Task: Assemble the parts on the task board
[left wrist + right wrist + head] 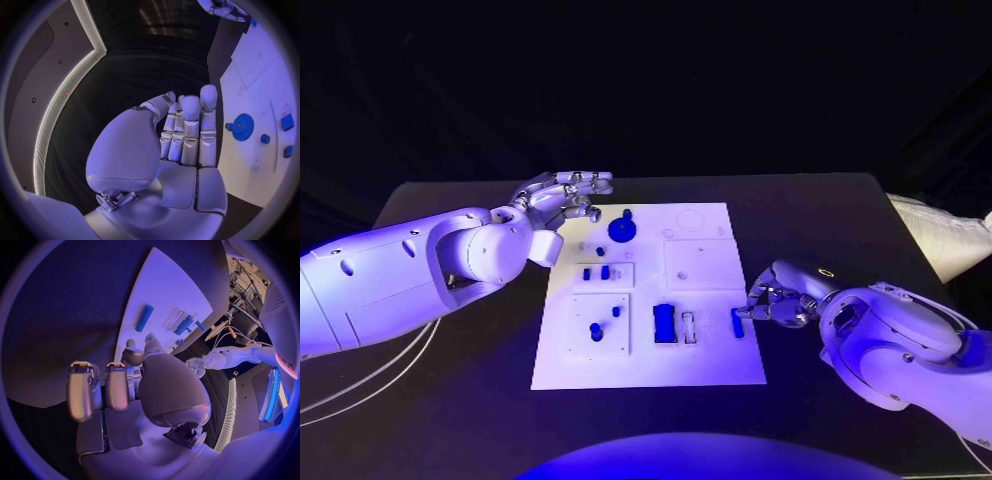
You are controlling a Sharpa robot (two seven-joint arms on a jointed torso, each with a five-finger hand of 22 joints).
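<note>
- Currently your right hand (769,300) sits at the right edge of the white rectangular task board (711,370), beside a slim blue bar (737,322); whether its fingers pinch anything, you cannot tell.
- Your left hand (563,195) hovers empty near the blue gear (623,230), fingers straight and together.
- Risk: a sideways nudge could knock the bar off the board's edge.
- Count: one gear, one larger blue block (665,323), several small blue pieces.

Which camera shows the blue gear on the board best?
The left wrist view: the blue gear shows large, teeth visible, unobstructed on the task board. The head view shows it small beside the left hand. In the right wrist view I cannot make it out.
</note>
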